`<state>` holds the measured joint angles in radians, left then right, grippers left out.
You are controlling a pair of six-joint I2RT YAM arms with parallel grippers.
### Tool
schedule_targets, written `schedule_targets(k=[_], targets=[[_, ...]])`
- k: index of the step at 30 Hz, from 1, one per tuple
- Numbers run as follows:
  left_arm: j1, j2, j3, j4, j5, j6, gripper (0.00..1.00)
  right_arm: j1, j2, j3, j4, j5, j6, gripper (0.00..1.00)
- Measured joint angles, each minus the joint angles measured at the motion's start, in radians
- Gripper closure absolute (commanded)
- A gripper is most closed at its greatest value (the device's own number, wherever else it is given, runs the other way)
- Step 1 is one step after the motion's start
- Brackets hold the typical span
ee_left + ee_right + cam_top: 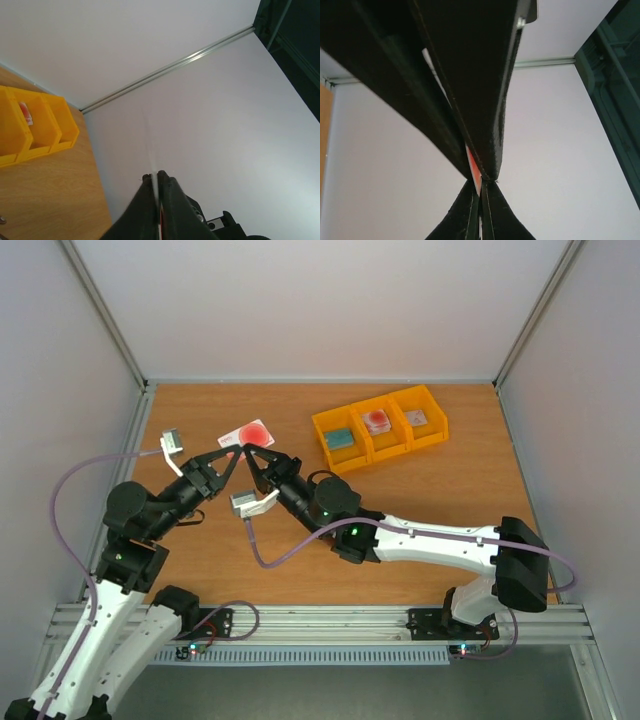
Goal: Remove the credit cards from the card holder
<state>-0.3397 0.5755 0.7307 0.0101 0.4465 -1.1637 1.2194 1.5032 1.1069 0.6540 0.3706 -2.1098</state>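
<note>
A hand-over looks to be in hand. One credit card (250,432), pale face with a red round spot, is held up above the desk (420,500), left of its middle and toward the far edge. The left gripper (236,450) and the right gripper (256,453) meet tip to tip under it, both closed on this same card. The left wrist view shows it edge-on between shut fingers (167,192), and the right wrist view shows a red sliver of it. The card holder cannot be made out with any certainty. Next, the left gripper probably needs to let go while the right keeps its pinch, then carries the card to the yellow bin (385,455) at the far right, where another card (377,421) lies in the middle compartment.
</note>
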Motion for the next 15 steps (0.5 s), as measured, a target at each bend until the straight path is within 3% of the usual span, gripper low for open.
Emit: schedule_targets(k=[2,5,10,15], targets=[[0.000,0.000,-0.002,-0.001,-0.002,0.005,0.45,-0.004,0.000,0.000,-0.005,0.003,0.001,0.99],[-0.001,-0.005,-0.014,-0.006,-0.005,0.016,0.21,-0.010,-0.002,0.002,-0.028,0.014,0.004,0.99],[0.000,-0.029,-0.065,-0.029,-0.032,0.043,0.13,-0.085,-0.047,0.058,-0.301,0.026,0.032,0.99],[0.027,-0.074,-0.159,-0.090,-0.088,0.074,0.12,-0.367,-0.088,0.249,-0.783,-0.127,0.283,0.99]])
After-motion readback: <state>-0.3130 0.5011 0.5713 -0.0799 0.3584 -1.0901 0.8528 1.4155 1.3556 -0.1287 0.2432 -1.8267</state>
